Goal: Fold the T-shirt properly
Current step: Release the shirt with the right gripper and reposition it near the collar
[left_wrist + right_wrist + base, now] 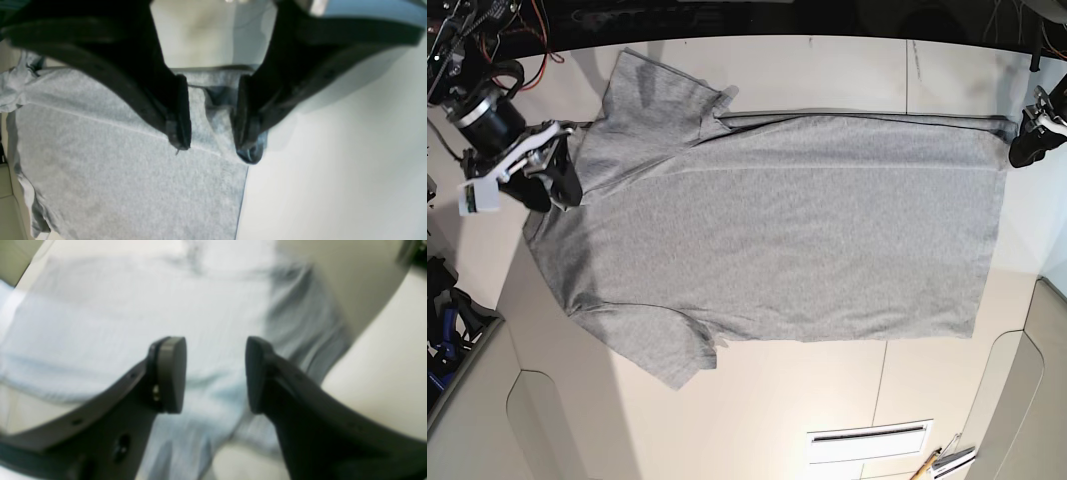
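T-shirt (787, 230) partly folded on table (807, 70), between grippers.

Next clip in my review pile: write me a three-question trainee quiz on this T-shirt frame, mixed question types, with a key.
1. True or false: the T-shirt lies spread flat on the table.
2. The left gripper is: A) shut on the hem, B) open at a hem corner, C) out of view.
3. Which end of the shirt is the right gripper at?

Key:
1. False.
2. B.
3. The shoulder and neck end, at the base view's left, jaws open.
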